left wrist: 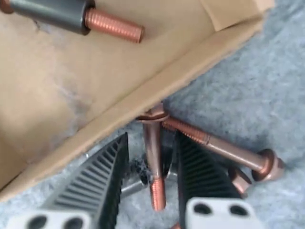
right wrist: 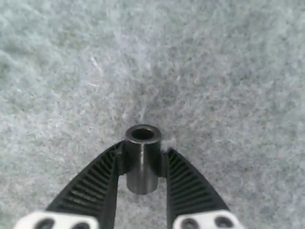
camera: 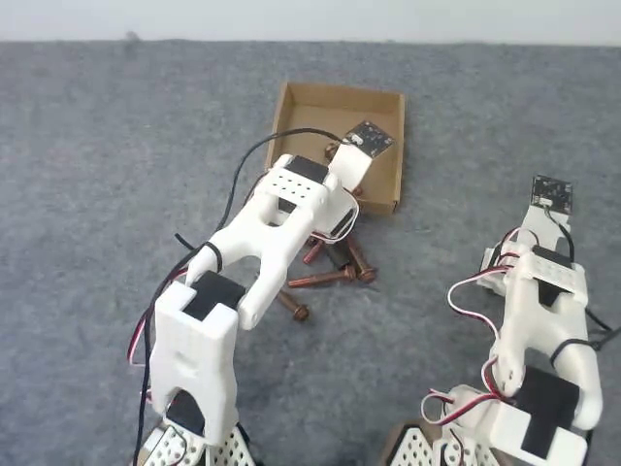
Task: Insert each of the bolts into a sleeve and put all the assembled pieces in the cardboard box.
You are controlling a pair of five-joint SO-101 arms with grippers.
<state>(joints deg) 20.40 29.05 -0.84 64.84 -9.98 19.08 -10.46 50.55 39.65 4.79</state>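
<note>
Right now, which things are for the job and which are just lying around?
For the job:
cardboard box
loose bolts
bolt inside the open left gripper
sleeve clamped in the right gripper
finished piece in the box

Just there:
grey carpet
arm cables

Count: one box, one assembled piece, at least two loose sleeves, at least four bolts.

You have one cardboard box (camera: 320, 115) just beyond the left gripper (left wrist: 152, 135), holding one bolt-in-sleeve piece (left wrist: 71, 14). One sleeve (right wrist: 142, 164) sits between the fingers of the right gripper (right wrist: 143, 149). Four loose bolts (camera: 320, 280) lie around the left gripper; its arm may hide more.
</note>
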